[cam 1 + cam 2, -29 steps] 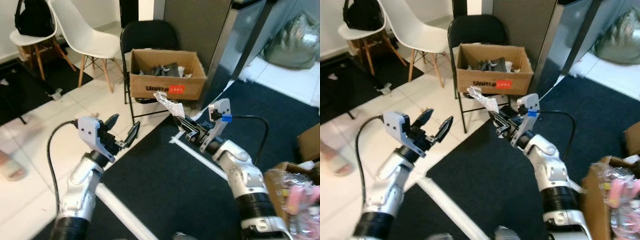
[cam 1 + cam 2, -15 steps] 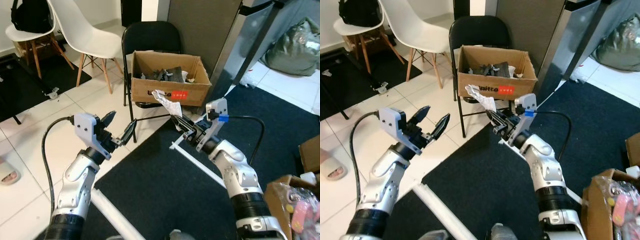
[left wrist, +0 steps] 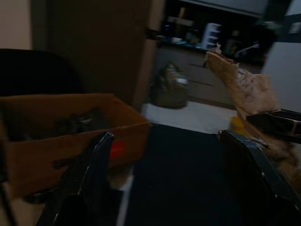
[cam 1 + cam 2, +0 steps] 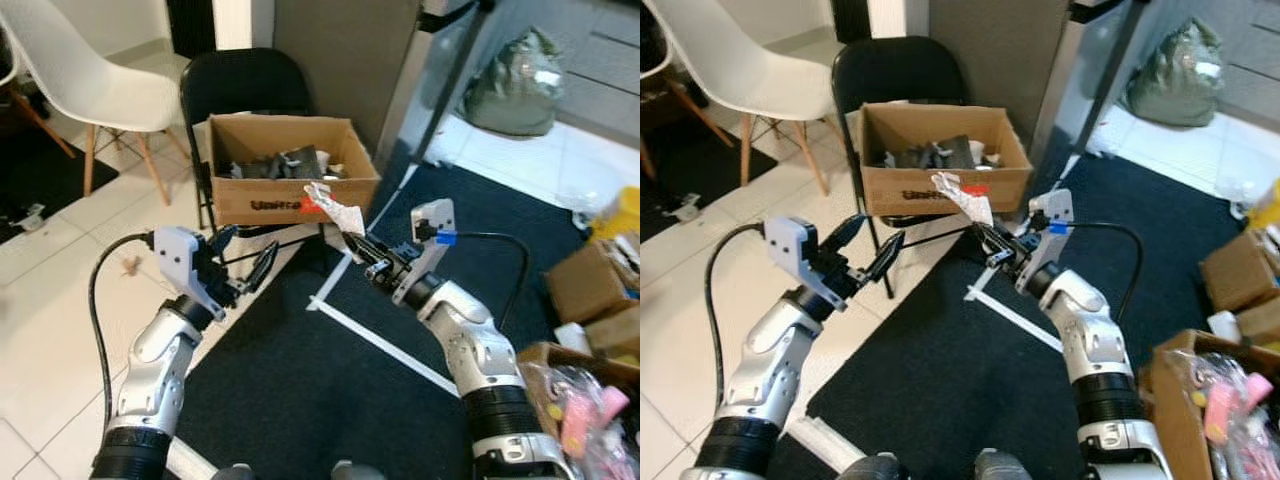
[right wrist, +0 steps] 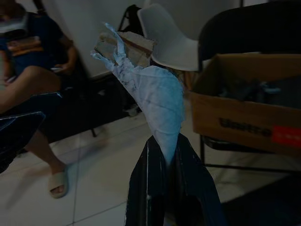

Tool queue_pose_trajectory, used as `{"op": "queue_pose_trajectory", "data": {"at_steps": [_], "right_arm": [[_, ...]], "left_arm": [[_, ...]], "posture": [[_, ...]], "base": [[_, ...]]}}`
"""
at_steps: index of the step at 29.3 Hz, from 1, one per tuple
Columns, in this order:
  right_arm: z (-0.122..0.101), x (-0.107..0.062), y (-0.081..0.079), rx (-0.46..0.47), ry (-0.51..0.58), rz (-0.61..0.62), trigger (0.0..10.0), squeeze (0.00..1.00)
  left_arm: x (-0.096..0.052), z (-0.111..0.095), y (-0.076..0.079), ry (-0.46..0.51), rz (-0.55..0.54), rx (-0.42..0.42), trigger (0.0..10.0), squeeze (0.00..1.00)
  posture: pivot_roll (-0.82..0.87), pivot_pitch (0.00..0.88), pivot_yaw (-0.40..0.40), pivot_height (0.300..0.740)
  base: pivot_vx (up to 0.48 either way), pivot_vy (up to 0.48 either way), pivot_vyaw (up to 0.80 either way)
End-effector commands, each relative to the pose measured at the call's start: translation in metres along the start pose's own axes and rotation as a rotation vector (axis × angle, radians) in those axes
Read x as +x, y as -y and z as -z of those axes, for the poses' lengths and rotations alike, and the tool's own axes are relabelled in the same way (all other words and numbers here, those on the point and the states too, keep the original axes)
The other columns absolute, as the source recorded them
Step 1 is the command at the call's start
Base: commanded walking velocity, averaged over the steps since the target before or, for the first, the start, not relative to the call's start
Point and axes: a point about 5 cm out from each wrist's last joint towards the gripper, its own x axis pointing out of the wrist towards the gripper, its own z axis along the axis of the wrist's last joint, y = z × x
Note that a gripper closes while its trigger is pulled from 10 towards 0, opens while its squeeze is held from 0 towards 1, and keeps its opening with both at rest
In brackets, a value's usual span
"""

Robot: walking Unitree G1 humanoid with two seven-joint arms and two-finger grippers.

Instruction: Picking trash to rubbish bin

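Crumpled paper (image 4: 334, 207), I judge, weighs almost nothing and is soft and crushable, so a pinch at its narrow lower tail suits it; it may flutter or slip if I loosen. My right gripper (image 4: 366, 252) has its 2 fingers (image 5: 146, 188) closed on that tail, the wad standing up just in front of the cardboard box (image 4: 283, 170) on the black chair (image 4: 235, 85). My left gripper (image 4: 243, 262) hangs beside it with fingers spread wide, holding nothing.
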Motion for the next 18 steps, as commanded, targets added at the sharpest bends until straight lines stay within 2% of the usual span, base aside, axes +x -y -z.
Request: {"op": "queue_pose_trajectory", "data": {"at_steps": [1, 18], "right_arm": [[-0.0022, -0.0018, 0.0027, -0.013, -0.002, 0.008, 10.0, 0.00], [-0.0011, -0.0010, 0.0027, -0.013, -0.004, 0.004, 10.0, 0.00]], "left_arm": [[0.0003, 0.0016, 0.0017, -0.006, 0.011, 0.001, 10.0, 0.00], [0.0002, 0.0030, 0.0011, -0.009, 0.015, 0.000, 10.0, 0.00]], "posture": [[0.04, 0.000, -0.051, 0.740], [0.04, 0.000, -0.052, 0.740]], "base": [[0.364, 0.000, 0.00], [0.364, 0.000, 0.00]]}}
